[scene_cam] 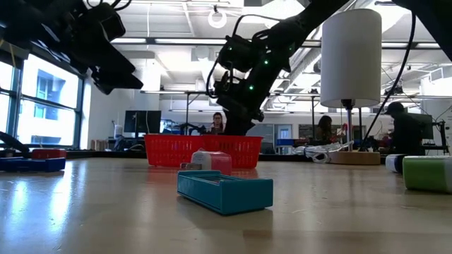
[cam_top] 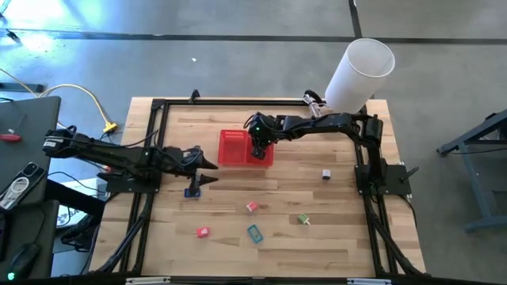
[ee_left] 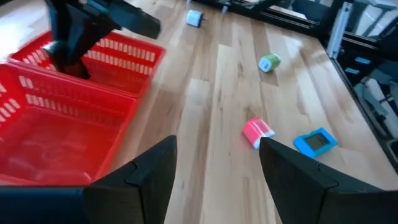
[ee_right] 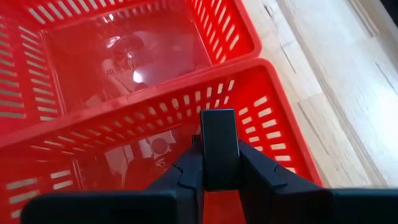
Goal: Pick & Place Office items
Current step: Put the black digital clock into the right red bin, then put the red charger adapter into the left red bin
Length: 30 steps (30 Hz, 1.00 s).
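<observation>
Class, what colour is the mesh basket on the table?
Red; the basket shows best in the right wrist view.

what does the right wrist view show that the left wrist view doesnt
Only the right wrist view shows the black item pinched in the right gripper, above a compartment of the red basket.

Only the left wrist view shows the open left gripper and loose items on the table: red-pink item, teal item, green item.

Both show the basket's two empty compartments.
</observation>
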{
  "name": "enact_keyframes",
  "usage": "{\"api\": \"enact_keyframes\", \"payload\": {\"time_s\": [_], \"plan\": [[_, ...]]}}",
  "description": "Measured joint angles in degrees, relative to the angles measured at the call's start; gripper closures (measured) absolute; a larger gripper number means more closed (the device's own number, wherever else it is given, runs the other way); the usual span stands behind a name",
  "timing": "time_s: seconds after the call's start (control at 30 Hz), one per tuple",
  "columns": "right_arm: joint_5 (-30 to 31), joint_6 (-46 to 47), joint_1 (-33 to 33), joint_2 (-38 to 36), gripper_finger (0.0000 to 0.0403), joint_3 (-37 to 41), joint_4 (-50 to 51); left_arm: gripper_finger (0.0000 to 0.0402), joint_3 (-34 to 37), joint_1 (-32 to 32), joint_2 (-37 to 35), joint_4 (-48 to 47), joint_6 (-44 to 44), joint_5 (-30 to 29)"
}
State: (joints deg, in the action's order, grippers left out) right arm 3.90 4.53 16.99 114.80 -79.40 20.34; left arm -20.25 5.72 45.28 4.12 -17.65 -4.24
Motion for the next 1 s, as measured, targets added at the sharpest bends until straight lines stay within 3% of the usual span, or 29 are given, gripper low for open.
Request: {"api": "enact_keyframes", "payload": {"time_s": [0.2,0.7,1.0], "plan": [[-1.59,-0.01,0.00,0.00,0.0342,0.00,0.01,0.0180,0.00,1.57,0.00,0.00,0.00,-0.03],[-0.44,0.19,-0.90,-0.02,0.0219,0.00,-0.01,0.0180,0.00,1.72,0.00,0.00,0.02,-0.05],[5.98,-1.76,-2.74,-3.07,0.0171,0.05,0.90,0.0180,0.00,1.72,0.00,0.02,1.05,-0.10]]}}
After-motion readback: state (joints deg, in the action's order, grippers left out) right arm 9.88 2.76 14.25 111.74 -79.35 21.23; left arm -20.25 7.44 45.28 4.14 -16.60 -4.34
